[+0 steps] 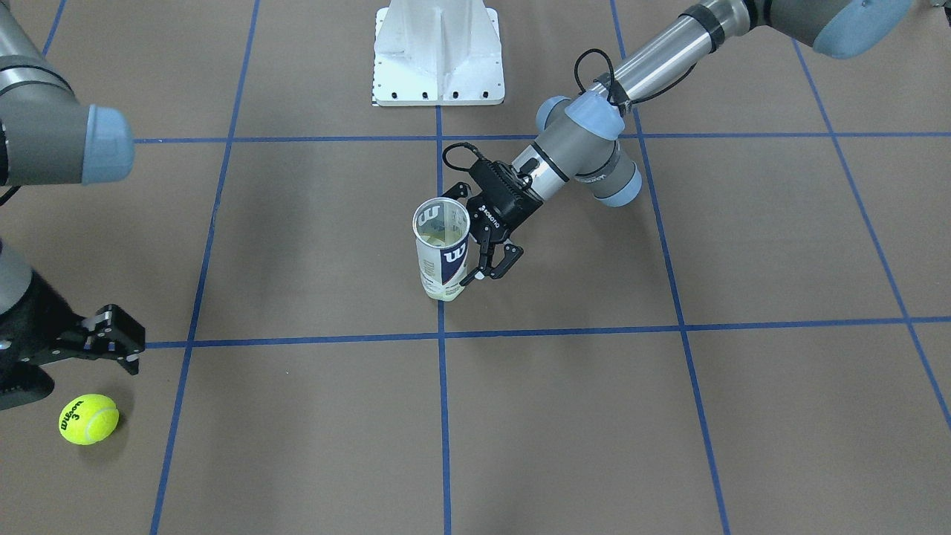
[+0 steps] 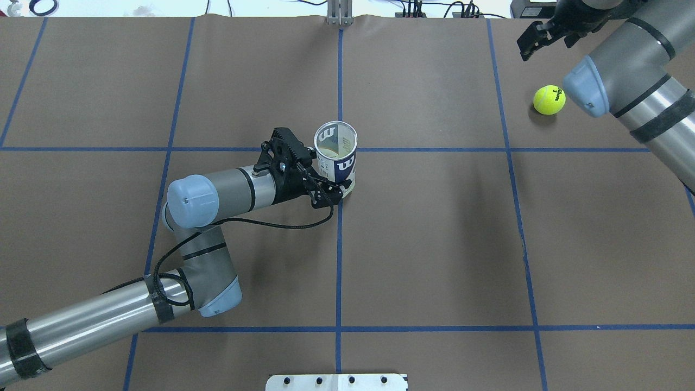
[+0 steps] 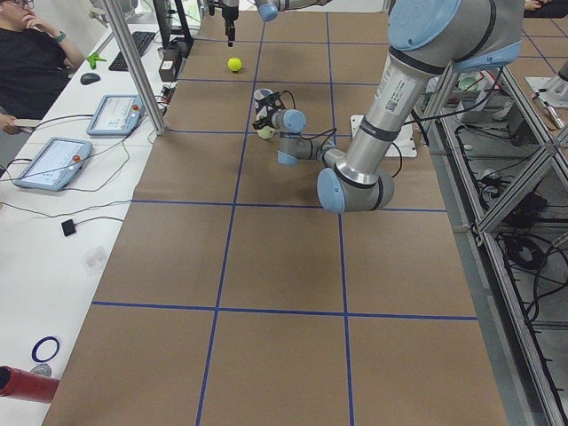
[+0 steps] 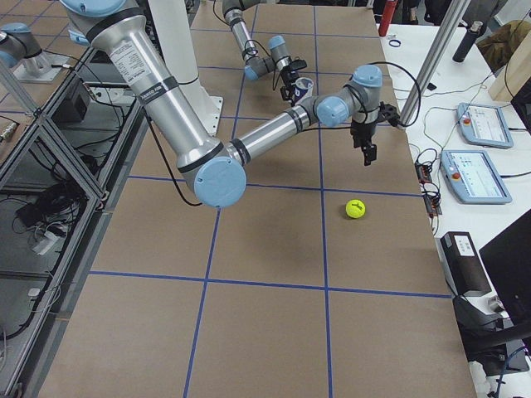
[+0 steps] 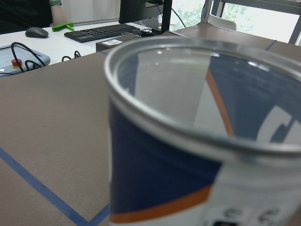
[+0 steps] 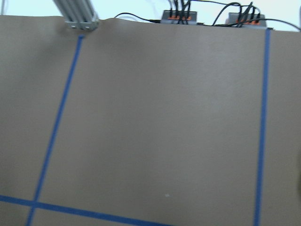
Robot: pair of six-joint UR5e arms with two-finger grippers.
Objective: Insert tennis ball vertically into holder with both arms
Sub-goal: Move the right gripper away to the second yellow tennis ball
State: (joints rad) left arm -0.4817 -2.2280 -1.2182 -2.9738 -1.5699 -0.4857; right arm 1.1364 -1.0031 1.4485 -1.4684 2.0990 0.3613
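The holder (image 1: 442, 249), a clear can with a navy and white label, stands upright and open-topped at the table's middle (image 2: 336, 157). My left gripper (image 1: 475, 256) reaches it from the side, its near finger (image 2: 328, 193) against the can's lower wall and the far finger mostly hidden behind it. The can's silvery rim fills the left wrist view (image 5: 197, 132). The yellow tennis ball (image 1: 88, 419) lies on the table far to my right (image 2: 549, 100). My right gripper (image 1: 130, 345) hangs open and empty just above and beside the ball (image 2: 543, 43). The right wrist view shows mostly bare table.
The white robot base plate (image 1: 438, 52) sits at my edge of the table. Blue tape lines (image 2: 339, 244) grid the brown table cover. An aluminium post (image 3: 133, 62), tablets (image 3: 53, 160) and a seated person stand on the operators' side beyond the ball.
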